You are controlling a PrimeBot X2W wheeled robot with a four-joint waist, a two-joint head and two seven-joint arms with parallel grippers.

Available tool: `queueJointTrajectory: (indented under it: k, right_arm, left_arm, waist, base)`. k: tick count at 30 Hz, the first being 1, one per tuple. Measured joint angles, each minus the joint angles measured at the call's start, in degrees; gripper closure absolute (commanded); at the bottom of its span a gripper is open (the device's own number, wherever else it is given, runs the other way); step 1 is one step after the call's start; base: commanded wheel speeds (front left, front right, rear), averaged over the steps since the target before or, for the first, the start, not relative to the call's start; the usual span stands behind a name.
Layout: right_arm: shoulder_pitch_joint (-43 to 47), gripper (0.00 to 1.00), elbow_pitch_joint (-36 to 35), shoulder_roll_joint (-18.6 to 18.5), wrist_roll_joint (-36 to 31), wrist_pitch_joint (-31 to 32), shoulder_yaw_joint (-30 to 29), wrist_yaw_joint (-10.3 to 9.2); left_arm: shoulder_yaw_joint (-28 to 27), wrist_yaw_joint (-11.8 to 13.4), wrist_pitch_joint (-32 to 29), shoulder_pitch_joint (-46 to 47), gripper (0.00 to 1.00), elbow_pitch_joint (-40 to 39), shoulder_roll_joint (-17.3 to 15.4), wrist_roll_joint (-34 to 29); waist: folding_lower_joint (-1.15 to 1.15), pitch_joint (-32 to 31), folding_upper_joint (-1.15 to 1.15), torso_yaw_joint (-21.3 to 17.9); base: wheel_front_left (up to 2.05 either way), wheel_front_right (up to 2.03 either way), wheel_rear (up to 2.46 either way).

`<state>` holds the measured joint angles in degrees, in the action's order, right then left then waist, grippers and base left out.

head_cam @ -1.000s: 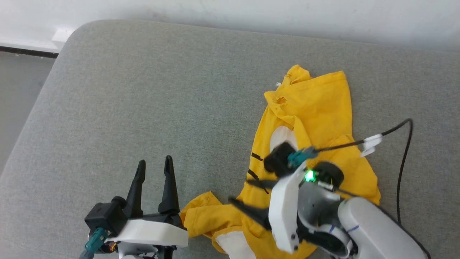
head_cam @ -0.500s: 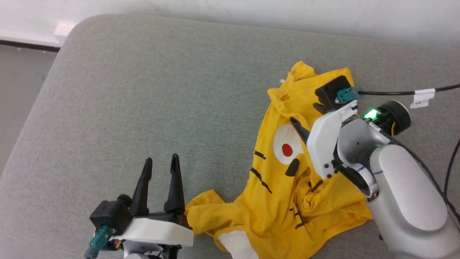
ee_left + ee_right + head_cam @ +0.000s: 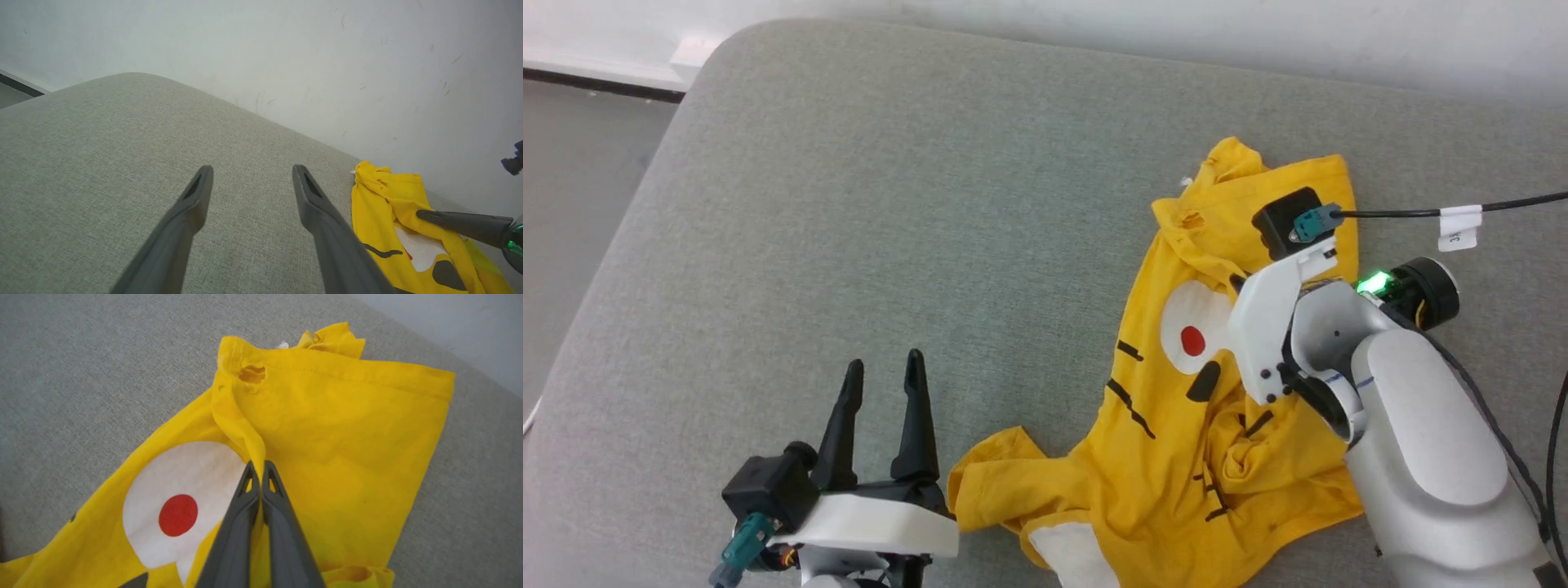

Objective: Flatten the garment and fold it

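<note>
- Shirt (image 3: 1168, 457) lies crumpled on grey cushion (image 3: 890, 204), right half.
- Right claw (image 3: 260, 467) pinched shut on a shirt fold beside white eye patch (image 3: 179, 469).
- Left claw (image 3: 882, 369) spread wide, empty, left of shirt.

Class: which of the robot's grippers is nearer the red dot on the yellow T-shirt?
Right. The right gripper is pinched on a fold of the T-shirt just beside the red dot; the left gripper stands open over the grey cushion, left of the T-shirt.

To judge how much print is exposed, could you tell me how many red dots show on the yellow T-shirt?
1. The red dot lies on the white patch of the garment, beside the right end effector; folds may hide others.
</note>
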<state>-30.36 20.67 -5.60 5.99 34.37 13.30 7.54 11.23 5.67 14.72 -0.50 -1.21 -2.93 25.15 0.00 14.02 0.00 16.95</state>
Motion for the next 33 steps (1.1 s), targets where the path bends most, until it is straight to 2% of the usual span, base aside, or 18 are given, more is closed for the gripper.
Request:
queueJointTrajectory:
  k: [5, 10, 14, 20, 23, 25, 26, 27, 28, 33]
  right_arm:
    - [-2.53, 1.00, 0.27, 1.14, 0.16, -3.48, -2.93, 0.00]
    - [-6.55, 1.00, -1.57, -0.33, 1.21, -5.41, -7.60, 0.00]
    - [-8.56, 1.00, -4.00, -4.46, 1.72, -5.67, -12.63, 0.01]
    - [-6.69, 1.00, -6.19, -12.32, -0.70, -4.65, -23.56, 0.00]
    - [-3.10, 1.00, -7.20, -14.24, -2.63, -4.67, -27.27, 0.00]
    - [-0.61, 1.00, -7.01, -14.03, -3.28, -4.67, -29.41, 0.00]
    - [0.40, 0.11, -6.70, -13.52, -3.50, -4.71, -30.37, 0.00]
    - [1.26, 0.11, -6.35, -12.93, -3.72, -4.75, -30.94, 0.00]
    - [1.77, 0.00, -5.83, -12.16, -3.97, -4.88, -31.41, 0.00]
    - [2.30, 0.00, -5.52, -8.33, -3.88, -7.94, -31.11, 0.00]
  left_arm:
    - [-0.48, 0.00, 0.01, 0.01, 0.00, -0.04, 0.00, -0.47]
    - [-1.18, -0.03, 0.01, -0.01, 0.00, -0.03, 0.00, -1.18]
    - [-1.48, -0.15, 0.01, -0.02, 0.00, -0.02, 0.02, -1.82]
    - [-1.82, -0.59, 0.01, -0.07, 0.00, -0.03, 0.01, -2.33]
    - [-1.98, -0.67, 0.01, -0.23, 0.00, 0.01, 0.01, -2.90]
    - [-2.03, -1.05, 0.01, -0.34, 0.00, 0.14, 0.00, -3.11]
    - [-2.01, -1.10, 0.01, -0.34, 0.00, 0.21, 0.00, -3.22]
    - [-1.98, -1.12, 0.01, -0.32, 0.00, 0.30, 0.01, -3.34]
    - [-1.90, -1.18, 0.01, -0.31, 0.00, 0.38, 0.01, -3.52]
    - [-1.89, -1.69, 0.01, -0.26, 0.00, 0.89, 0.01, -4.28]
  waist:
    - [0.00, -0.27, 0.00, -1.59]
    - [0.00, -0.75, 0.00, -3.49]
    - [0.00, -1.10, 0.00, -4.91]
    - [0.00, -0.98, 0.00, -6.15]
    - [0.00, -0.69, 0.00, -6.64]
    - [0.00, -0.54, 0.00, -7.14]
    - [0.00, -0.49, 0.00, -7.43]
    - [0.00, -0.45, 0.00, -7.74]
    - [0.00, -0.44, 0.00, -8.04]
    - [0.00, -0.82, 0.00, -9.60]
  base:
    - [0.00, 0.00, 0.00]
    - [0.00, 0.00, 0.00]
    - [0.00, 0.00, 0.00]
    - [0.00, 0.00, 0.00]
    - [0.00, 0.00, 0.00]
    - [0.00, 0.00, 0.00]
    - [0.00, 0.00, 0.00]
    - [0.00, 0.00, 0.00]
    - [0.00, 0.00, 0.00]
    - [0.00, 0.00, 0.00]
